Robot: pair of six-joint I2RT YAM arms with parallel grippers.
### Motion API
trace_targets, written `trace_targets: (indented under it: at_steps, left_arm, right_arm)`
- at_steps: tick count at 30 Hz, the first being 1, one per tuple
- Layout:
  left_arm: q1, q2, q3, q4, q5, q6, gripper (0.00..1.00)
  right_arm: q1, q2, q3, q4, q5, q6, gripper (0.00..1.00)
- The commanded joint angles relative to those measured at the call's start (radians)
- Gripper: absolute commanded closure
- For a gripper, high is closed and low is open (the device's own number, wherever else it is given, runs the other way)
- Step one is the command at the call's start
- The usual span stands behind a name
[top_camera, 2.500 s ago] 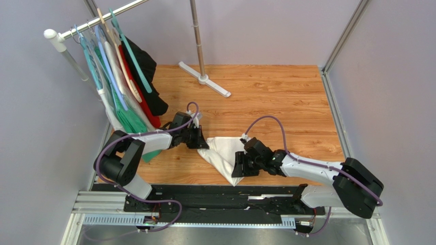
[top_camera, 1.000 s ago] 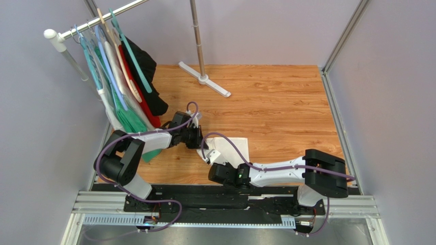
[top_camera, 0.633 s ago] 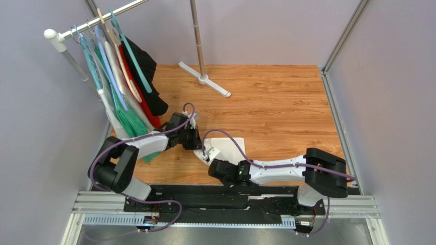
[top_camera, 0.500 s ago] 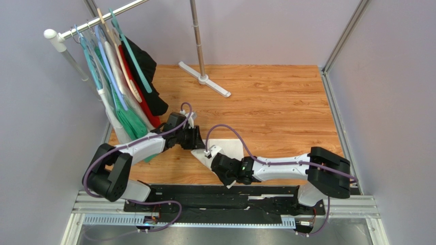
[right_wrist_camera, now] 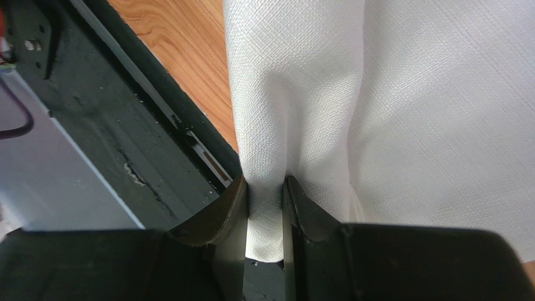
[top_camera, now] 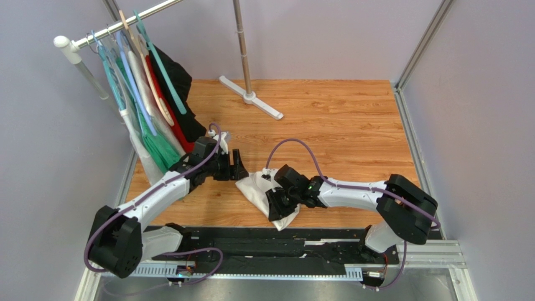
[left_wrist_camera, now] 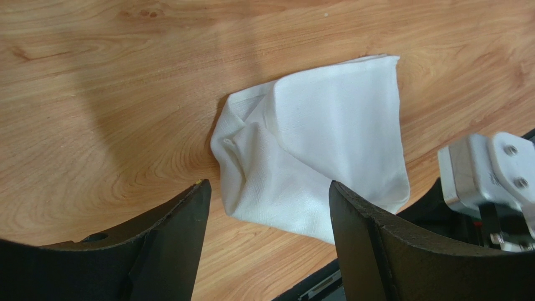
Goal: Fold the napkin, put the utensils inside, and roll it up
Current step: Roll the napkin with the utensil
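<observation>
The white napkin (top_camera: 259,188) lies bunched and partly folded on the wooden table near the front edge. My right gripper (top_camera: 277,205) is shut on a pinched fold of the napkin (right_wrist_camera: 377,94); in the right wrist view the cloth fills the narrow gap of that gripper (right_wrist_camera: 265,188). My left gripper (top_camera: 241,165) stands open just left of the cloth. In the left wrist view the napkin (left_wrist_camera: 314,144) lies beyond the left gripper (left_wrist_camera: 269,188), and neither finger holds it. The utensils are out of view.
A clothes rail with hangers and garments (top_camera: 151,94) stands at the back left, close to the left arm. A pole stand's base (top_camera: 251,97) sits at the back. The black base rail (top_camera: 282,241) runs along the near edge, just below the napkin.
My left gripper has opened, let go of the napkin and drawn back to the left. The right arm has swung round and pinched the cloth, and the napkin is more bunched.
</observation>
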Motion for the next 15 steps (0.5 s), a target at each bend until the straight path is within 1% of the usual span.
trace_targets:
  at_steps: [1,3,4,5,8,15]
  left_arm:
    - [0.006,-0.08,-0.018,-0.009,-0.035,0.021,0.23]
    - [0.006,-0.111,-0.04,0.018,-0.007,0.019,0.24]
    - [0.006,-0.117,-0.074,0.07,0.008,0.012,0.24]
    - [0.006,-0.132,-0.092,0.098,0.034,-0.005,0.24]
    - [0.004,-0.145,-0.152,0.195,0.065,-0.034,0.24]
    - [-0.019,-0.116,-0.195,0.305,0.073,-0.033,0.25]
  right_arm:
    - [-0.068,-0.042,-0.029,0.095,-0.198,0.052,1.0]
    - [-0.117,-0.047,-0.044,0.131,-0.258,0.072,1.0]
    - [-0.134,-0.047,-0.061,0.146,-0.282,0.08,1.0]
    - [-0.151,-0.044,-0.067,0.177,-0.323,0.092,1.0]
    - [-0.211,-0.024,-0.089,0.209,-0.385,0.1,1.0]
    - [-0.337,0.027,-0.147,0.324,-0.488,0.15,1.0]
